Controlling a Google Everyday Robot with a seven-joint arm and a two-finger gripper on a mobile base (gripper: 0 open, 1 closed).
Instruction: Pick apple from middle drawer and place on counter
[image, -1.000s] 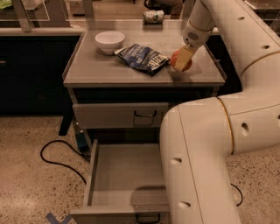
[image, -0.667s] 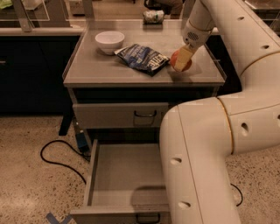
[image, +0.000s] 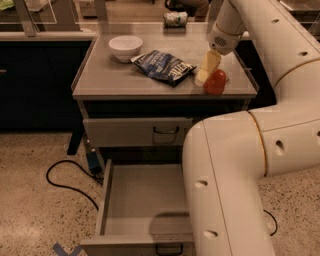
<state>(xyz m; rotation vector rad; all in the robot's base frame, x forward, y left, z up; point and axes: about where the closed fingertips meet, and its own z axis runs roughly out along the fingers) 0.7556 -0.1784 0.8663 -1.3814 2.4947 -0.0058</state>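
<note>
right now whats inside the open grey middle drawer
The wide grey middle drawer shows only bare floor; the white robot arm hides its right side. The small red apple is on the grey counter, beside the gripper.

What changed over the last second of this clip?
The apple now shows plainly, resting on the counter near its front right edge, beside the gripper; earlier it was mostly hidden at the gripper's tip. The gripper itself barely moved. It has let go. The bowl, chip bag and open middle drawer stayed put.
</note>
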